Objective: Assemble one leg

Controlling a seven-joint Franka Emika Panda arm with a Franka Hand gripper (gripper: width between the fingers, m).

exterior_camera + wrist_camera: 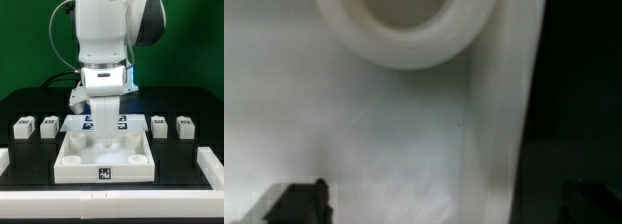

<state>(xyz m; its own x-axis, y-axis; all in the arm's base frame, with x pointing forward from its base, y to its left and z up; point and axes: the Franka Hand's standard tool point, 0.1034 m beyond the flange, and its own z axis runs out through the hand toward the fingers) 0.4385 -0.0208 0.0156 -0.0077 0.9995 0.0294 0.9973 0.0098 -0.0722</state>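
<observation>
Claw spread, mostly cut off, over tabletop, socket cropped.

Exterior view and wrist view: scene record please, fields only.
legs: four, loose on the table, two at the exterior view's left, two at its right
tabletop: centre, visible sockets empty
gripper: open, empty, over the tabletop
marker board: behind the tabletop
task state: no leg held

Exterior view: bright, even light from above; the white tabletop glares slightly against the dark surface. Wrist view: soft, out of focus (very close), dimmer toward one side.
</observation>
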